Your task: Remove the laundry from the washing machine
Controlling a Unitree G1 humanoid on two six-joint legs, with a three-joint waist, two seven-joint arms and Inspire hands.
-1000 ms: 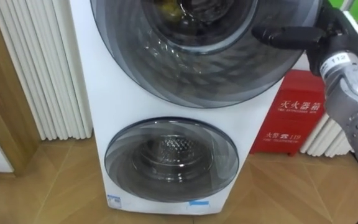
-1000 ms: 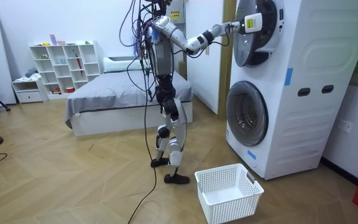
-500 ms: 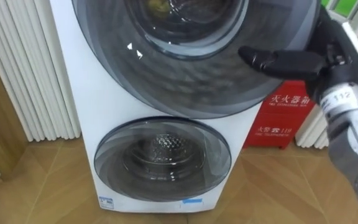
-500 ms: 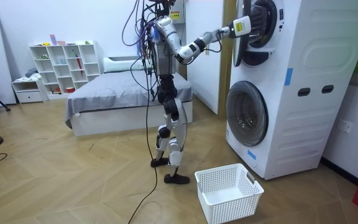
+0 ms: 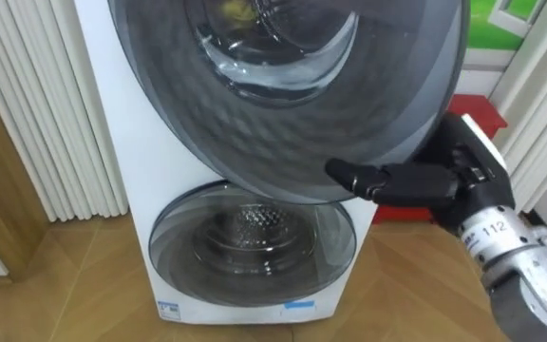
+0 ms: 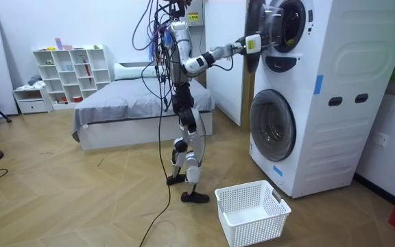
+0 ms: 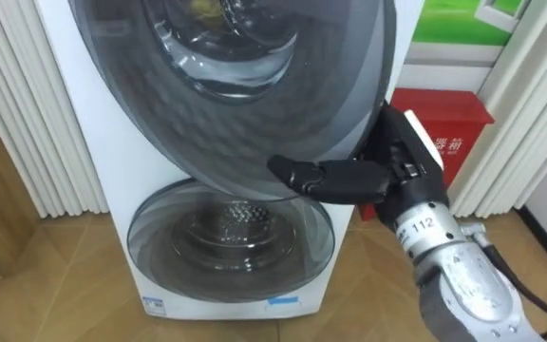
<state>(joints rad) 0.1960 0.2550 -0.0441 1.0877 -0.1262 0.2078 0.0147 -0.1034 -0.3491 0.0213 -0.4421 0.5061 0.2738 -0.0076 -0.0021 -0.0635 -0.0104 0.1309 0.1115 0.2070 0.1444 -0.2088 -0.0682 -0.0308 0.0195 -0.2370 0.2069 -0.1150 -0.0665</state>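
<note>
**Fig.** Robot stands before the stacked washer, right arm raised to the upper door.

(a) Nearest: right hand (image 5: pixel 425 180), black fingers straight and unclenched, lying along the rim at approx. 4 o'clock of the large round dark tinted-glass upper door (image 5: pixel 283 104). It holds nothing.

(b) Upper door stands part-open, swung out from the tall white stacked washing machine (image 5: pixel 150 161) (room view).

(c) Below it, the round grey-glass lower door (image 5: pixel 250 247) is closed, with the perforated drum visible through it.

(d) Clothes: a small yellowish patch (image 5: pixel 234 9) shows through the upper glass at 12 o'clock. Prob. a garment in the drum, but can't tell for sure.

**Progress:** early. Door-opening is under way. Still left are reaching in, taking the clothes out and presumably dropping them in the basket.

**Surroundings:**
- Red box-shaped cabinet (image 7: pixel 444 119) at 3 o'clock of the machine, just beside it.
- White ribbed vertical panels (image 5: pixel 27 104) at 9 o'clock.
- White plastic lattice laundry basket (image 6: pixel 252 230) on the wood floor at approx. 4 o'clock of the robot's feet (room view), empty.
- Grey bed (image 6: pixel 129 113) and white cube shelf (image 6: pixel 70 72) farther off.

**Obstruction:** the door itself stands between hand and drum opening until it is wider.
</note>
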